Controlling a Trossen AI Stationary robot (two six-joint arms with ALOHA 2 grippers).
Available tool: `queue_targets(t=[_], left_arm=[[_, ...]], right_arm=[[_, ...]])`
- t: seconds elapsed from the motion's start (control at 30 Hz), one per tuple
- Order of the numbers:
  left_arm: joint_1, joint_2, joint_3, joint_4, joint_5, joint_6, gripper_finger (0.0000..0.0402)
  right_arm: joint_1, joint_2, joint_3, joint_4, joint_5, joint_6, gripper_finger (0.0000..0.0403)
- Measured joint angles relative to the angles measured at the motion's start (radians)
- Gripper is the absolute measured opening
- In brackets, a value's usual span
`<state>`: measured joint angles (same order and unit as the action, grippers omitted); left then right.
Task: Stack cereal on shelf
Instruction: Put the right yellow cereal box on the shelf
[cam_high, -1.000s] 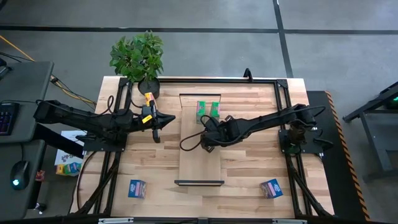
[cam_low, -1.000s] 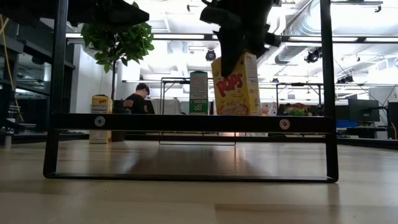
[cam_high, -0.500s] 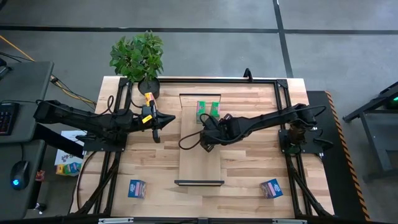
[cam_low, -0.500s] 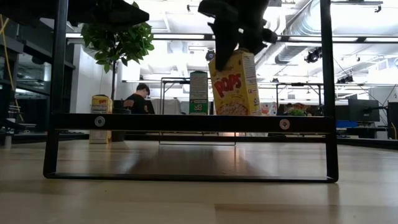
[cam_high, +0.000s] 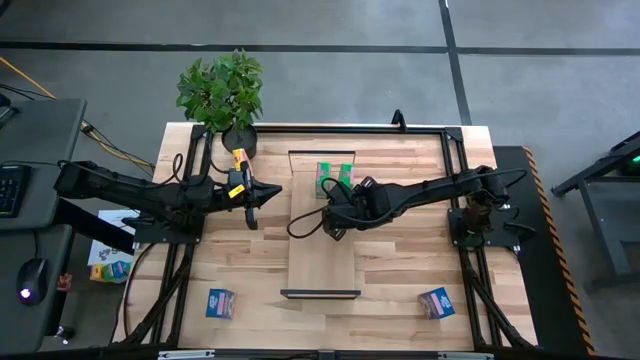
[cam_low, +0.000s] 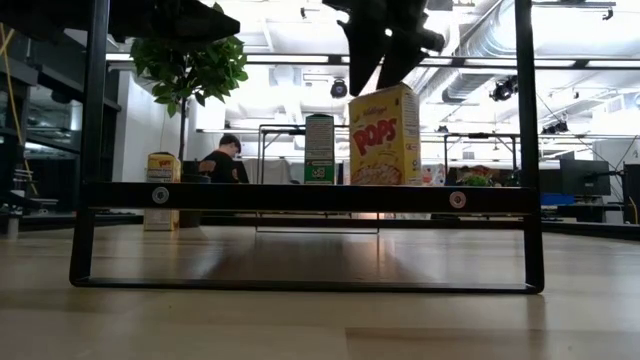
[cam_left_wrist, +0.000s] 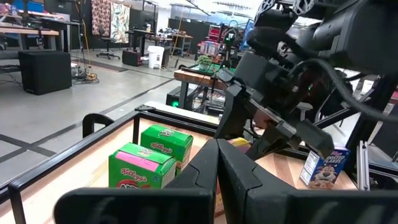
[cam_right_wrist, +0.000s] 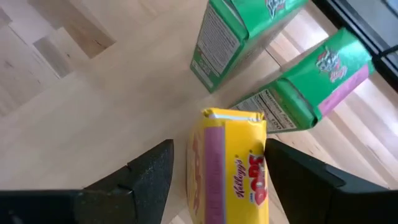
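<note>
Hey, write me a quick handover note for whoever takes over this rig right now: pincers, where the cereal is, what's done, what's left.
Right pincer: open, above the yellow box standing on the shelf; box released.
Left pincer: shut, empty, waiting over the table left of the shelf.
Done: two green boxes stand side by side at the shelf's far end, with the yellow box just in front of them.
Left: second yellow box beside the plant pot, blue boxes at the front left and front right corners of the table.
</note>
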<state>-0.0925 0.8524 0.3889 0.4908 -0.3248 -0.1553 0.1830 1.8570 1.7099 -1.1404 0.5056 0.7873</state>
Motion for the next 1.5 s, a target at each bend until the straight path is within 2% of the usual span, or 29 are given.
queue_targets(t=[0.63, 0.83, 1.0, 1.13, 1.3, 1.37, 1.5], left_arm=[[0.000, 0.000, 0.000, 0.000, 0.000, 0.001, 0.0000], [0.000, 0.000, 0.000, 0.000, 0.000, 0.001, 0.0000], [0.000, 0.000, 0.000, 0.000, 0.000, 0.001, 0.0000], [0.000, 0.000, 0.000, -0.001, 0.000, 0.000, 0.0000], [0.000, 0.000, 0.000, -0.002, 0.000, 0.000, 0.0000], [0.000, 0.000, 0.000, -0.001, 0.000, 0.000, 0.0000], [0.000, 0.000, 0.000, -0.002, 0.001, 0.000, 0.0000]], right_arm=[[0.003, -0.006, 0.012, -0.002, 0.026, -0.081, 0.0245], [0.036, -0.090, 0.012, 0.000, 0.146, -0.109, 0.0245], [0.091, -0.138, 0.011, -0.052, 0.203, -0.084, 0.0239], [0.129, -0.138, 0.009, -0.200, 0.273, 0.008, 0.0194], [0.168, -0.154, 0.009, -0.415, 0.354, 0.185, 0.0061], [0.177, -0.188, -0.009, -0.425, 0.367, 0.232, 0.0017], [0.160, -0.323, -0.188, -0.337, 0.304, 0.245, 0.0020]])
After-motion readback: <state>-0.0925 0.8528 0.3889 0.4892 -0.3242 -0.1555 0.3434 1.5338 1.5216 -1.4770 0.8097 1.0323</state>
